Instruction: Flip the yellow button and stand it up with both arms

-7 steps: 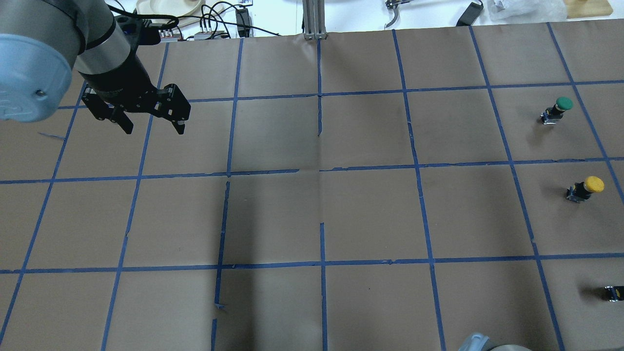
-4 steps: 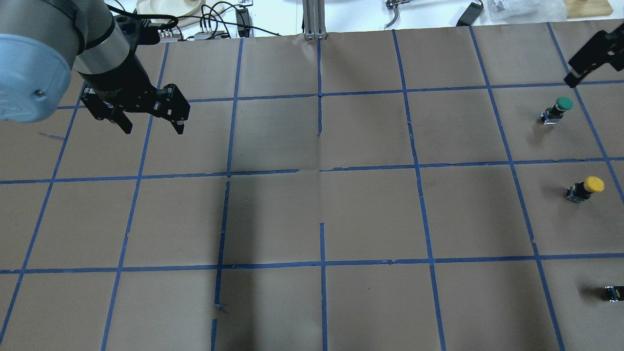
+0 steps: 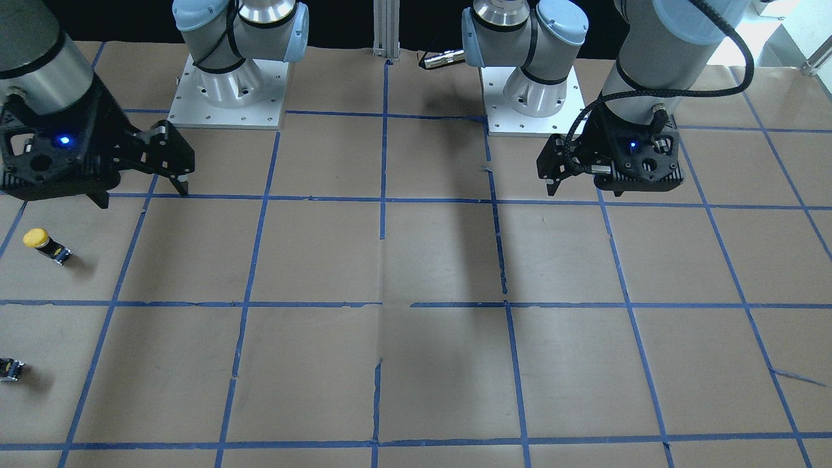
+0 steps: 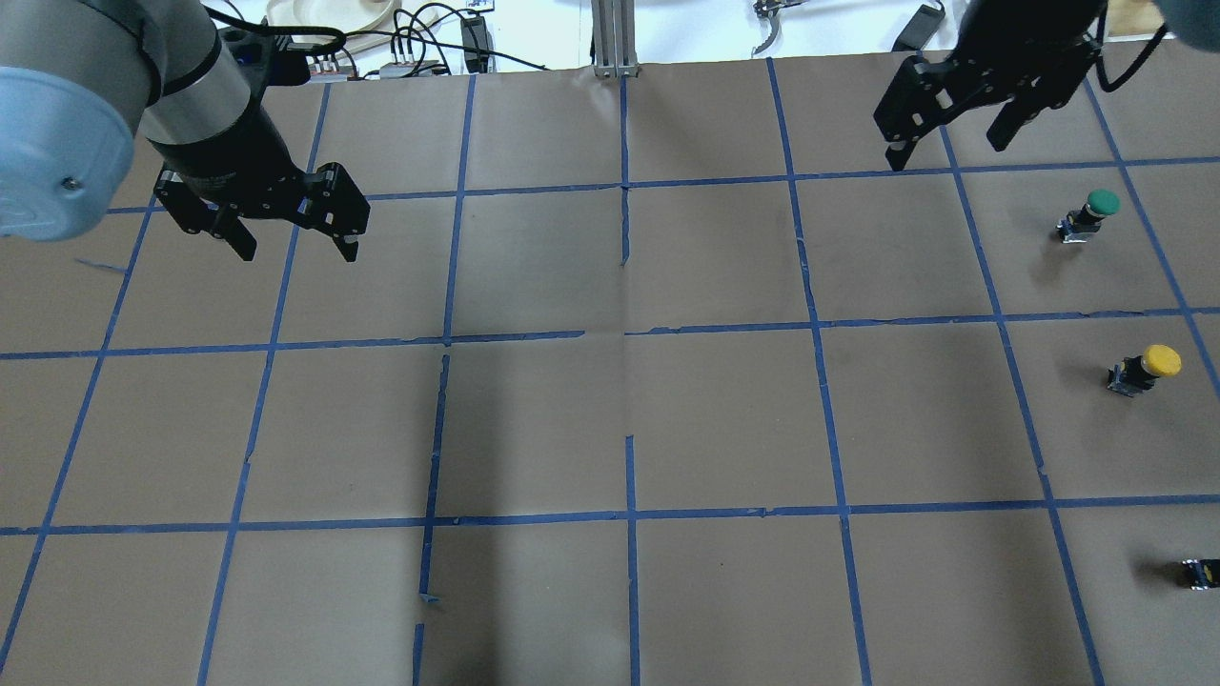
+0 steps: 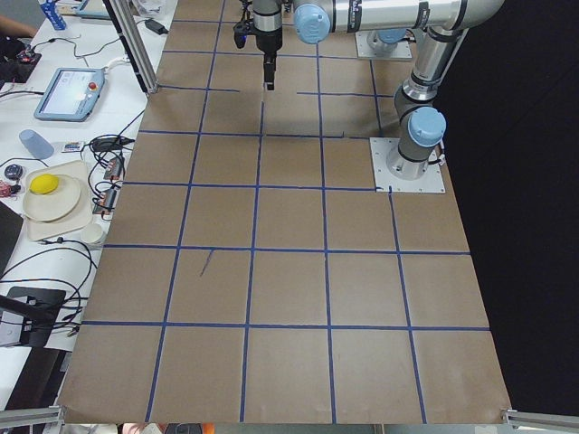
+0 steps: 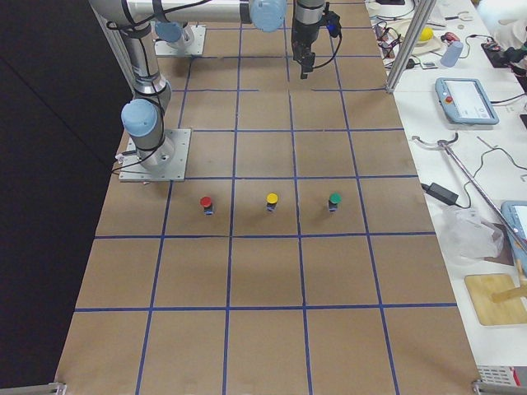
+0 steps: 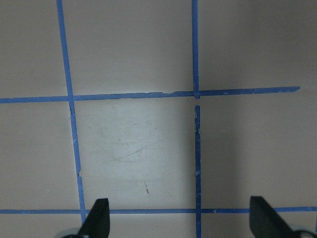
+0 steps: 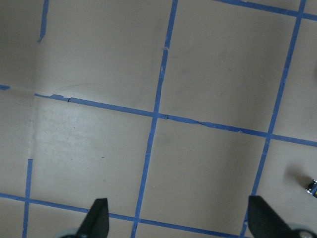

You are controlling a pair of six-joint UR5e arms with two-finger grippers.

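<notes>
The yellow button (image 4: 1148, 367) stands on the brown paper at the right side of the table, cap up as far as I can tell; it also shows in the front-facing view (image 3: 44, 245) and the right exterior view (image 6: 272, 201). My right gripper (image 4: 948, 152) is open and empty, high above the far right of the table, well away from the button. In the front-facing view it (image 3: 143, 195) hangs above and to the right of the button. My left gripper (image 4: 300, 252) is open and empty over the far left of the table. Both wrist views show spread fingers (image 7: 96, 220) (image 8: 96, 218) over bare paper.
A green-capped button (image 4: 1091, 211) stands beyond the yellow one. A red-capped button (image 6: 206, 202) stands on its near side, cut by the overhead view's edge (image 4: 1201, 572). Blue tape lines grid the brown paper (image 4: 629, 419). Cables and a plate lie beyond the far edge.
My right gripper has come into the overhead view from the right edge and moved left along the table's far side. My left gripper has barely moved. The buttons have not moved.
</notes>
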